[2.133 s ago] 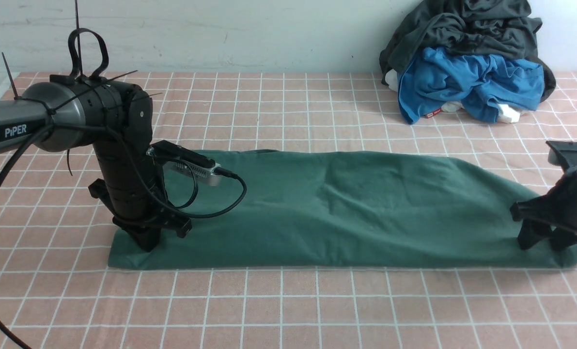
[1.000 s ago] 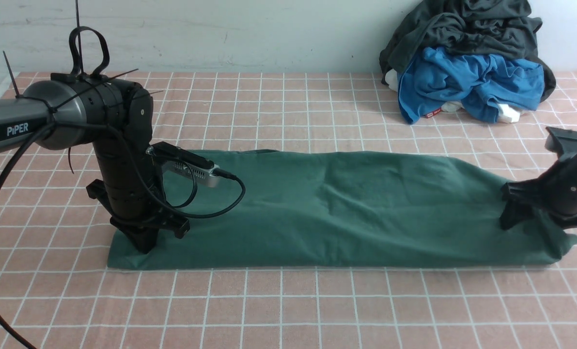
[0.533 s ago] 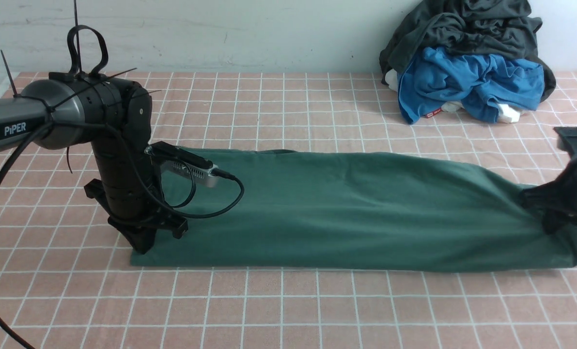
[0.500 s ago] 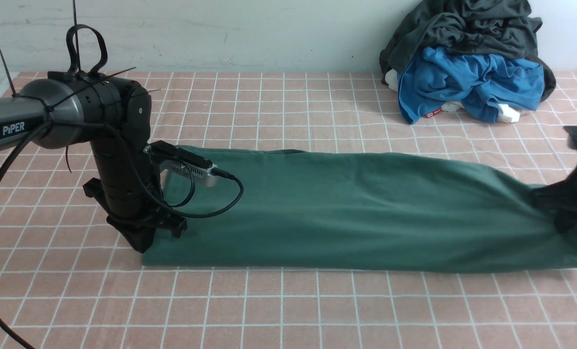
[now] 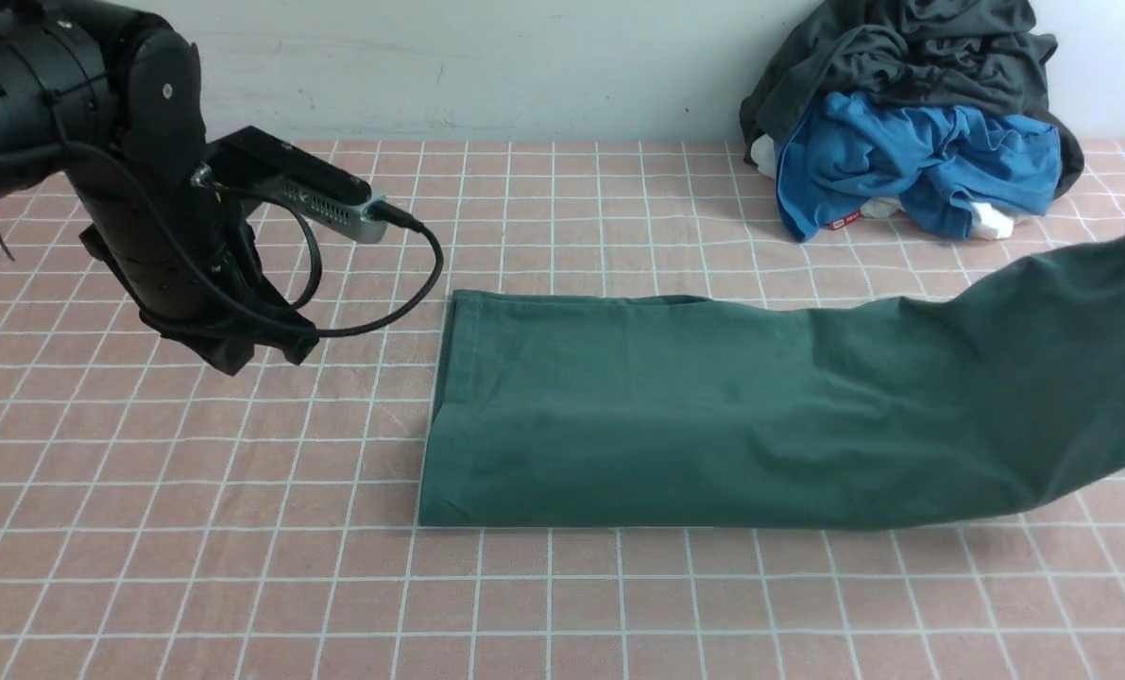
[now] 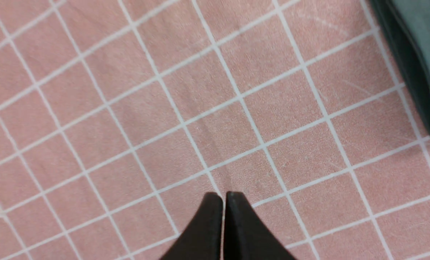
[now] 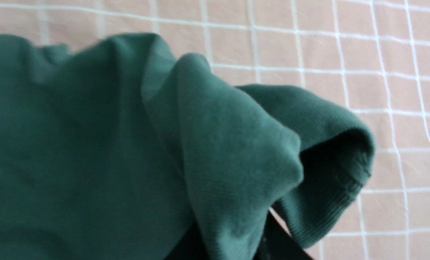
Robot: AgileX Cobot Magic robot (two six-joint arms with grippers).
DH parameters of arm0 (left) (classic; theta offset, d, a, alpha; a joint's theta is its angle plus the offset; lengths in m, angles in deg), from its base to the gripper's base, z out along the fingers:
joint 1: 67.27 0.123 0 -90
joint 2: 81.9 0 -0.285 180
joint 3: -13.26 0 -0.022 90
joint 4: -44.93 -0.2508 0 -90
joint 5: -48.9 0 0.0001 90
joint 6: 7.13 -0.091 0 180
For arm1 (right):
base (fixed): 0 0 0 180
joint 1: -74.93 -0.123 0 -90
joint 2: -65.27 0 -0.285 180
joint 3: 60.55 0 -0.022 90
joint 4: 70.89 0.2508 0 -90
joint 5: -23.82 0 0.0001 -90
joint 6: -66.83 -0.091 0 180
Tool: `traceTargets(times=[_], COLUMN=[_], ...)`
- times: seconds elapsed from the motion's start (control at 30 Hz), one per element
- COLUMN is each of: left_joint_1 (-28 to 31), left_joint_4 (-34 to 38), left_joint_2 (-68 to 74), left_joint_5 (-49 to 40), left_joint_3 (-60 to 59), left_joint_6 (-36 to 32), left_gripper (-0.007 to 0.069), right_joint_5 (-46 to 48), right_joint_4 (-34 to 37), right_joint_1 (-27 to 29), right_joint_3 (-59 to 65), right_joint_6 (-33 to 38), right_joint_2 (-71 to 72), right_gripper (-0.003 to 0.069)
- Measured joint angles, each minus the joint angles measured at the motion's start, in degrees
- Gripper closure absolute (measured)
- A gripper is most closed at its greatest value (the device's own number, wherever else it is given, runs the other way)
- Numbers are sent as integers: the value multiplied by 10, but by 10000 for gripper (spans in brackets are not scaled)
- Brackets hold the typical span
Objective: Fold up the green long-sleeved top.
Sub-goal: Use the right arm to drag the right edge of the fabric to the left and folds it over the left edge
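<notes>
Top (image 5: 713,416): I see it folded into one long band on the table (image 5: 562,604), lying from the centre out to the 3 o'clock side.
Long axis: it runs 9 to 3 o'clock across my front view, and the straight, stitched end points to 9 o'clock.
3 o'clock end: raised off the table, climbing toward 2 o'clock and out of frame, while the rest lies flat.
Right hand (image 7: 272,243): only black bits show under bunched cloth in its wrist view. It is clamped on the top, with a ribbed cuff (image 7: 330,173) hanging just beside it.
Left hand (image 5: 233,357): above the table at 9 o'clock of the top's stitched end, apart from it, fingers pressed together on nothing.
Pile (image 5: 911,123): grey and blue clothes at 1 o'clock, by the far wall.
</notes>
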Motion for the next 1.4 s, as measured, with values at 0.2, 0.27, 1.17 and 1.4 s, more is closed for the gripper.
traceTargets(times=[0.2, 0.27, 1.17, 1.4], left_joint_1=[0, 0, 1, 1], left_joint_4=[-24, -47, -67, -4], left_joint_2=[-36, -50, -112, -95], left_joint_5=[-3, -11, -29, -8], left_joint_3=[-1, -1, -1, -6], left_joint_6=[0, 2, 49, 33], left_gripper=[631, 631, 631, 631], right_joint_5=[65, 71, 46, 136], right_joint_4=[31, 52, 402, 216], right_joint_1=[-158, -213, -328, -260], right_joint_3=[-123, -175, -354, -351], right_joint_6=[11, 11, 133, 80], right_joint_2=[-22, -48, -349, -327], right_gripper=[614, 614, 216, 153])
